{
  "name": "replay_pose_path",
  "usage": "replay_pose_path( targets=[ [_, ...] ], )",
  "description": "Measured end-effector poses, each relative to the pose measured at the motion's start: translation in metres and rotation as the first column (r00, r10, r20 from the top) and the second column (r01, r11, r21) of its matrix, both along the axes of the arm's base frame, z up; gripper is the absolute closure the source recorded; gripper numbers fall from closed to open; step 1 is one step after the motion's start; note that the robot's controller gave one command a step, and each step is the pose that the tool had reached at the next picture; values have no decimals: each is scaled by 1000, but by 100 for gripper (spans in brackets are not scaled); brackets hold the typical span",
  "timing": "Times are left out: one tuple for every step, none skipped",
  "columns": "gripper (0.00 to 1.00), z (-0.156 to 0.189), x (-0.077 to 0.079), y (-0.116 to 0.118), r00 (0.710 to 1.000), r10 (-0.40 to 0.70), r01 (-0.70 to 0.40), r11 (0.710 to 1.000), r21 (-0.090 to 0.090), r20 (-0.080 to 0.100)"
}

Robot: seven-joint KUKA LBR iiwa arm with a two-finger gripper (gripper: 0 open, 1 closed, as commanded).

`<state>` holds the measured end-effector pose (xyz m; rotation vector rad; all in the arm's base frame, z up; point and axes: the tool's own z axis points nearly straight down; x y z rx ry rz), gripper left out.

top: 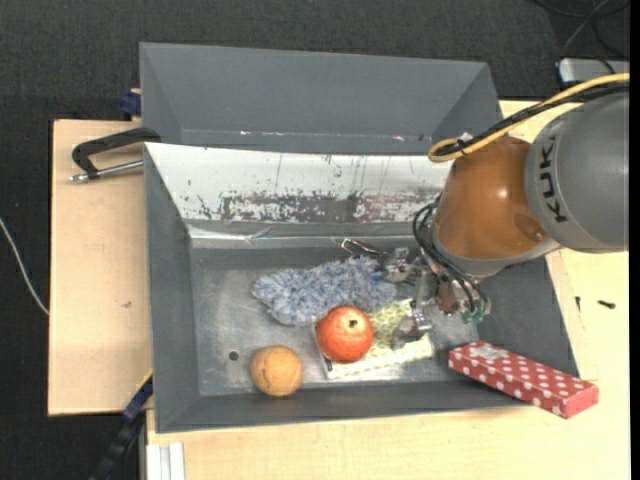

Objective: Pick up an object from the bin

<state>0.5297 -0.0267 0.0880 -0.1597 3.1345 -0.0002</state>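
Gripper (432, 303) is low in the right-middle of the bin (170, 298), above the right end of a flat white-and-green packet (385, 360) on the floor. Open or closed: cannot tell, as the working end reads as a dark tangle of metal and wire. Nothing is seen held.

Nearest things:
- Packet: probably light, thin and slick-wrapped. It lies flat, and the red apple (346, 333) seems to rest on its left end. Hard to pinch from above; the free right edge looks the best hold.
- Apple: just left of the gripper. Firm, round, smooth, likely the heaviest here. Take it across the widest part or it may squirt out.
- Blue-grey cloth (315, 290): behind the apple. Soft, can be pinched at any fold.

A round orange-brown fruit (276, 370) sits just apart from the apple at front left. A red dotted box (522, 378) lies across the front-right rim.
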Motion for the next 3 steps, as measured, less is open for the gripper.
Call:
replay_pose_path(
  targets=[
    [100, -12, 21, 2, 999, 34, -34, 999, -1, 5],
    [100, -12, 21, 2, 999, 34, -34, 999, -1, 6],
    [100, 133, 36, -28, 993, 119, -119, 993, -1, 4]
  ],
)
